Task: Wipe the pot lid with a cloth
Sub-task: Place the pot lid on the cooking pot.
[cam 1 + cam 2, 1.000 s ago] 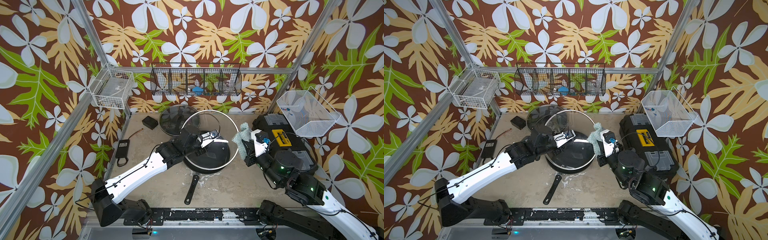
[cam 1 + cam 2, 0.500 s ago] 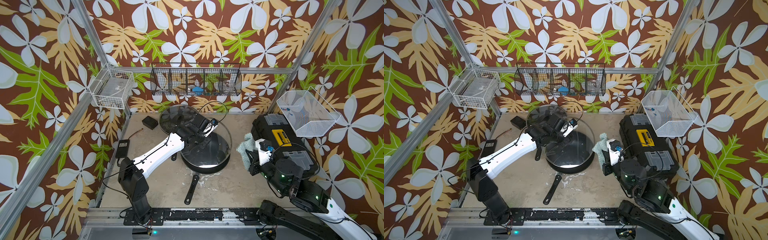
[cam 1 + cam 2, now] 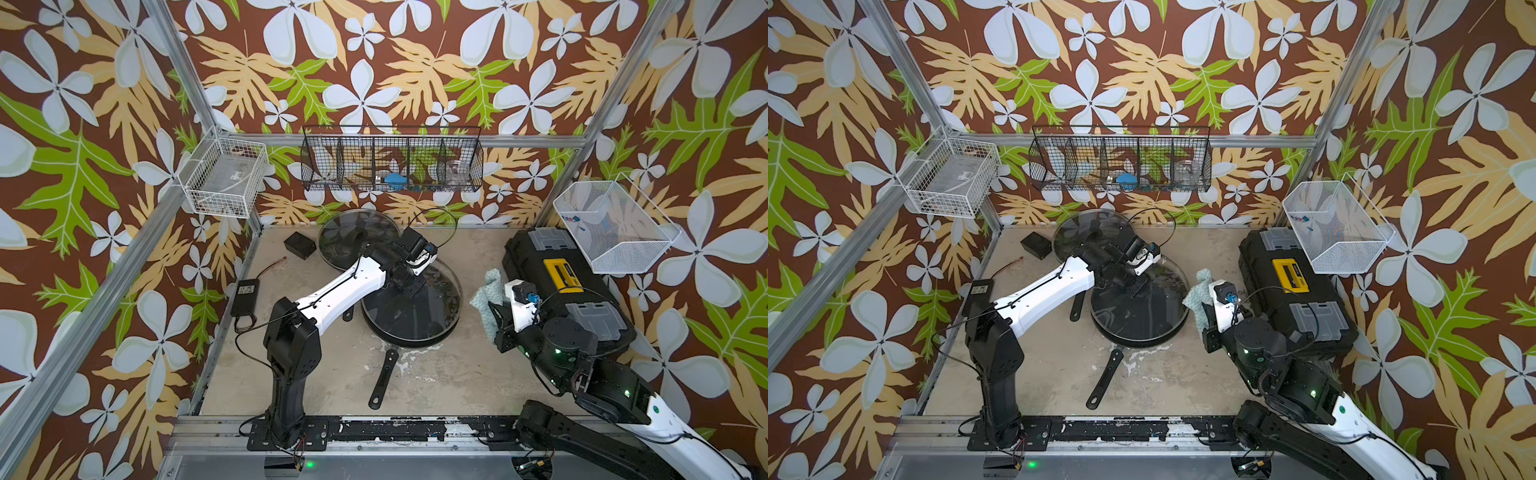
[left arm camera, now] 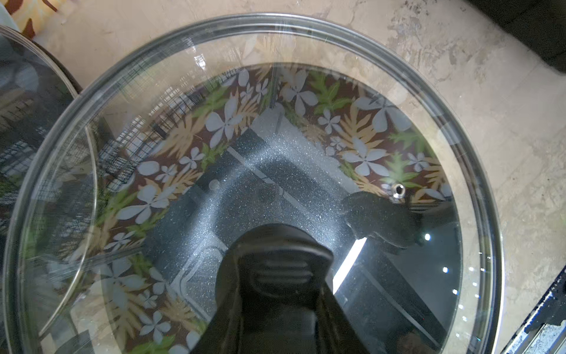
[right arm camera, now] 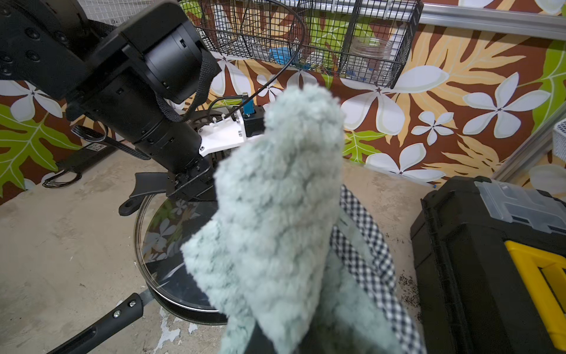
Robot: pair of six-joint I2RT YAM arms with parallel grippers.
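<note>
The left gripper (image 3: 409,284) is clamped on the pot lid (image 3: 436,299) at its middle, holding it over the frying pan (image 3: 411,340). The right gripper (image 3: 496,318) pinches the cloth (image 3: 484,291) just beside the pan, off the glass. Poised, not wiping — next the lid must come down onto the pan, the cloth staying off to the side.

Two glass lids, the pot lid (image 3: 432,299) and a smaller lid (image 3: 347,235), one cloth (image 3: 484,291), three wire baskets (image 3: 392,160), one toolbox (image 3: 536,257).

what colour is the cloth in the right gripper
The cloth is a pale teal-mint, fluffy, with a black-and-white checked part; it shows best in the right wrist view.
</note>
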